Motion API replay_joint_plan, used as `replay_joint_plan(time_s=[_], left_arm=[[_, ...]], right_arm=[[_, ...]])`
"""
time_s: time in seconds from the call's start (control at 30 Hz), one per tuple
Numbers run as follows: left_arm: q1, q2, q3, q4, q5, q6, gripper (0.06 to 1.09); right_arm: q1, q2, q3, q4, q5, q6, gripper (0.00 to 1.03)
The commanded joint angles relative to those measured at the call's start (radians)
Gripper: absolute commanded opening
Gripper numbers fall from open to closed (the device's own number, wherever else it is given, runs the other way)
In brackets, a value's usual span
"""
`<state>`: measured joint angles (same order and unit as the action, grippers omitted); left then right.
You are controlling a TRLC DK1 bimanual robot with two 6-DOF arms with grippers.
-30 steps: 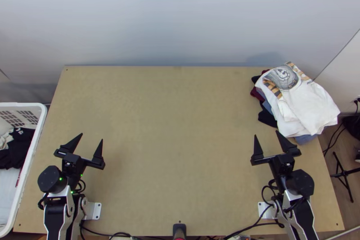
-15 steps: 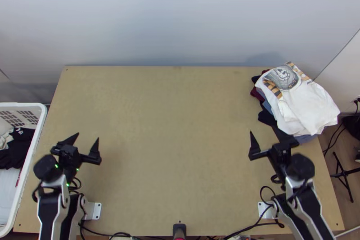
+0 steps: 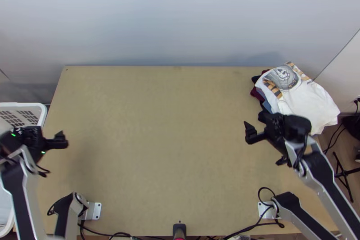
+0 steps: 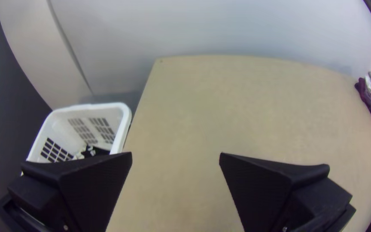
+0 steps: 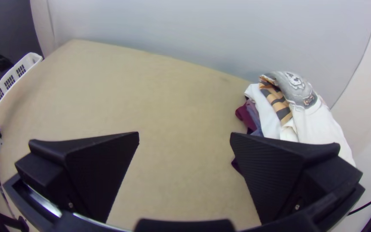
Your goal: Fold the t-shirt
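T-shirt (image 3: 310,100) of white cloth with a grey and orange print, lying on the pile by the right gripper (image 3: 255,117).

A light brown, rectangular wooden table (image 3: 166,150) is spreading out ahead of and between both grippers, bare between them. A white plastic basket with slotted walls (image 4: 126,118) is standing to the left of the left gripper (image 3: 47,133), just off the table's side. Ahead and to the right of the right gripper, a pile of maroon, blue and dark cloth garments (image 5: 245,116) is resting on the table, the t-shirt lying loosely folded on top. Each gripper is holding its black, wedge-shaped fingers wide apart with nothing between them. Beyond the left gripper, black cloth with a white print (image 4: 96,151) is lying inside the basket.
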<state>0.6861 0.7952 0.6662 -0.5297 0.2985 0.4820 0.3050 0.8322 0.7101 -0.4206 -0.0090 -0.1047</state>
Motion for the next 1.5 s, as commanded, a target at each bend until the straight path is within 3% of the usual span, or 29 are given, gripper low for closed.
replay_joint_plan(time_s=[0.0,0.13,0.37,0.57,1.03,1.37,1.47], left_arm=[[0.267,0.348,0.187,-0.130,0.031,0.178,1.05],[0.382,0.512,0.266,-0.113,0.022,0.265,1.05],[0.492,0.837,0.512,-0.136,0.013,0.303,1.05],[0.500,1.059,0.650,-0.093,-0.099,0.360,1.05],[0.486,1.555,1.165,-0.076,-0.242,0.354,1.04],[0.477,1.871,1.469,-0.174,-0.300,0.340,0.99],[0.474,1.978,1.612,-0.231,-0.317,0.290,0.99]], right_arm=[[0.014,0.174,0.233,-0.205,-0.020,0.007,0.99],[0.000,0.206,0.315,-0.250,-0.020,0.008,0.99],[0.000,0.222,0.390,-0.251,-0.022,0.011,0.98],[-0.004,0.269,0.408,-0.320,-0.020,0.014,0.98],[-0.033,0.341,0.585,-0.480,-0.019,0.037,0.98],[-0.061,0.343,0.608,-0.577,0.070,0.030,0.98],[-0.076,0.343,0.605,-0.577,0.092,0.013,0.98]])
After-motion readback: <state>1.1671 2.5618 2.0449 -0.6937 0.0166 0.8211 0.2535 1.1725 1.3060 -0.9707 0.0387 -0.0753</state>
